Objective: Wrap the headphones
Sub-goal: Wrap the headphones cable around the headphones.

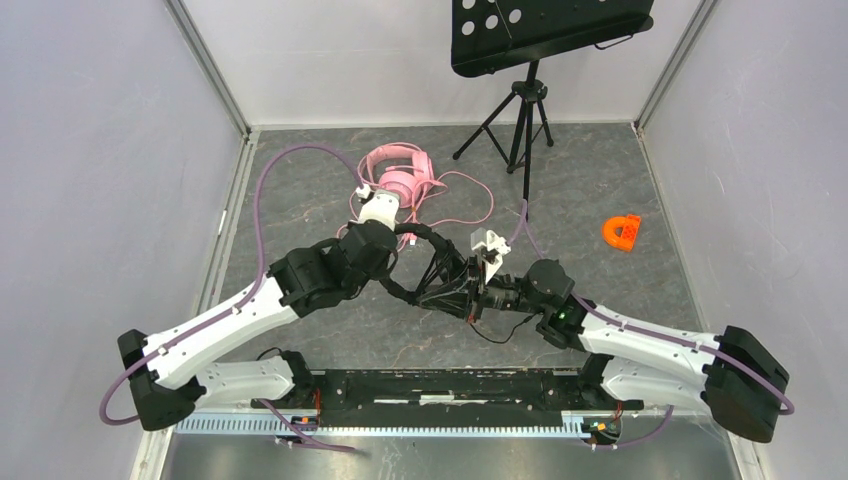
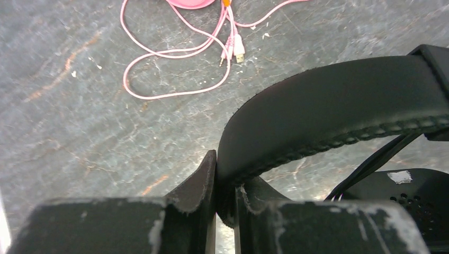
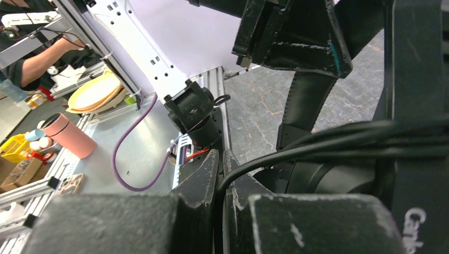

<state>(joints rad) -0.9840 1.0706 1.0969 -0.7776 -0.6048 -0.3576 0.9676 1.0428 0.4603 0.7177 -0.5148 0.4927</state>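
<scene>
**Two Arms Holding the Black Headset, Pink Headset Lying Behind**

**Top view.** Two headsets are showing. The pink headset is lying at the far side of the table. Its pink cable is trailing in loose loops beside it, and the left arm's white wrist is covering part of it. The black headset is being held between the two arms near the table's middle. Its outline is hard to separate from the dark arms. The left gripper and right gripper are both meeting it, but their fingers are too small to read here. One orange piece is lying well apart at the right. One music stand is standing at the far edge, its top cut off.

**Left wrist view.** The left gripper is pinching the black headband between its two fingers. One ear cup is showing at the lower right, cut off by the frame. The pink cable is lying looped on the table with its plugs. Only a sliver of the pink headset is showing at the top edge.

**Right wrist view.** The right gripper is pinching the thin black cable between pressed-together fingers. The black headset is filling the right side, too close and dark to tell its parts apart. The left gripper is showing above. Beyond the table, one pink cup, a stack of plates and a person's arm, cut off, are showing.
</scene>
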